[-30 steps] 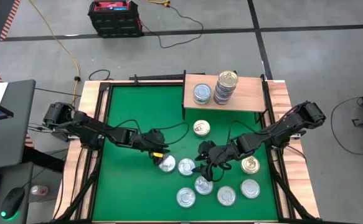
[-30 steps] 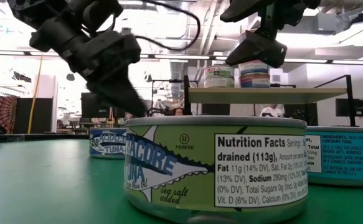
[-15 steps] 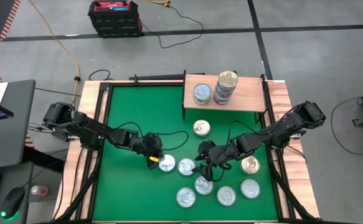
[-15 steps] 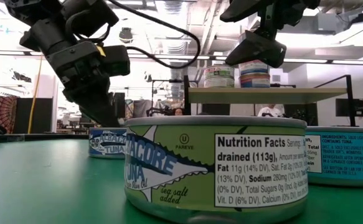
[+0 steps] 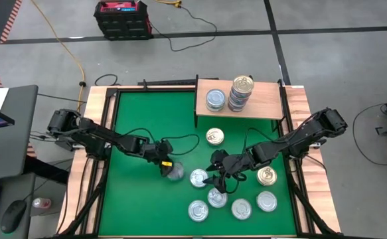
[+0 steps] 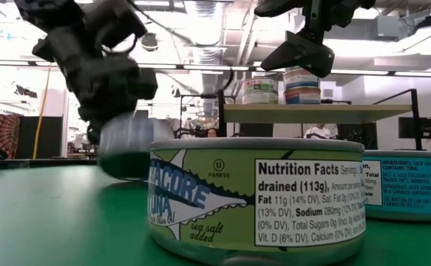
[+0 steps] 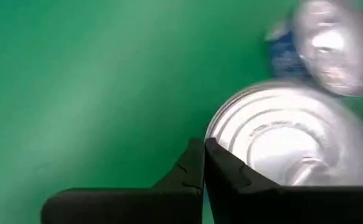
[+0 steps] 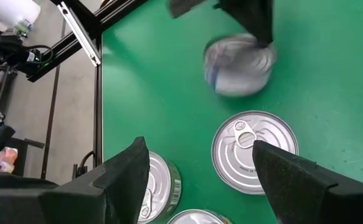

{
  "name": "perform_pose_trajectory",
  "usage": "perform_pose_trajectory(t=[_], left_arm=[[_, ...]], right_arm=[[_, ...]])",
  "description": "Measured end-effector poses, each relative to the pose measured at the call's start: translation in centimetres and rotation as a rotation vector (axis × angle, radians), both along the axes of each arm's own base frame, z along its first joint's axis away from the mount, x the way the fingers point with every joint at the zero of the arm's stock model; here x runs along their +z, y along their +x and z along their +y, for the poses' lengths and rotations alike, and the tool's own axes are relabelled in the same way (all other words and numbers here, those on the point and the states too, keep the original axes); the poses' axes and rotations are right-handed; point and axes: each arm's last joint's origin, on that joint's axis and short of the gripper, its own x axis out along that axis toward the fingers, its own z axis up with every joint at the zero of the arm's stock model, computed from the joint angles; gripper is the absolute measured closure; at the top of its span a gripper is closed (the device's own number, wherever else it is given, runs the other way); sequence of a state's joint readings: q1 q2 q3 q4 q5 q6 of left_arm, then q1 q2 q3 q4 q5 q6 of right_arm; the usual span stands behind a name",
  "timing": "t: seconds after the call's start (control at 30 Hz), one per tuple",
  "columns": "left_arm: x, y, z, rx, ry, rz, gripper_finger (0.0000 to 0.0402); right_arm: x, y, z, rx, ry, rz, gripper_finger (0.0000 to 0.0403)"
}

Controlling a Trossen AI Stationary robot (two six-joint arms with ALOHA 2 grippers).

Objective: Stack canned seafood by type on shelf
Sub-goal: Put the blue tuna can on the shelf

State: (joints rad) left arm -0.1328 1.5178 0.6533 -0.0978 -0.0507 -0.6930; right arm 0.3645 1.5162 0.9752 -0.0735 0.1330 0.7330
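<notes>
Sitting lower centre: blurred silver tuna can [image 5: 174, 173] touching left gripper [image 5: 167, 164], fingers pinched together, holding its rim; right gripper [image 5: 214, 178] waiting spread wide nearby.

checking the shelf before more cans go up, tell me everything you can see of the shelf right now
The shelf is a small rectangular board of light wood on thin black legs, standing at the far edge of the green table, toward the right side. On it sit a silver-lidded stack of two cans and, beside it, a stack of cans with a gold lid on top. The rest of the board is bare. Neither hand touches it; in the low view its top sits level.
</notes>
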Motion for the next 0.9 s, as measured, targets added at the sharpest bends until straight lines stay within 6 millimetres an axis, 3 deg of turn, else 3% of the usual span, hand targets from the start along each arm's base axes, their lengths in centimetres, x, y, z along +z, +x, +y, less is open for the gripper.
perform_pose_trajectory(t=[0.17,0.37,0.67,0.77,0.9], left_arm=[[-0.3,-0.3,1.4,0.045,-0.059,0.046,0.0401],[0.7,-0.5,2.1,0.038,-0.024,0.065,0.0401],[6.6,-2.1,2.3,-0.015,0.162,0.064,0.0396],[7.8,-2.4,2.4,-0.010,0.130,0.030,0.0363],[8.3,-2.4,2.2,0.001,0.063,-0.022,0.0283]], right_arm=[[0.0,0.0,0.0,0.001,0.001,0.001,0.0097],[0.0,0.0,0.0,0.004,0.002,0.002,0.0097],[-0.2,-0.1,-0.1,0.003,-0.008,0.028,0.0097],[-0.3,-0.1,-0.2,-0.003,-0.010,0.035,0.0097],[-0.3,0.0,-0.4,-0.009,-0.009,0.034,0.0097]])
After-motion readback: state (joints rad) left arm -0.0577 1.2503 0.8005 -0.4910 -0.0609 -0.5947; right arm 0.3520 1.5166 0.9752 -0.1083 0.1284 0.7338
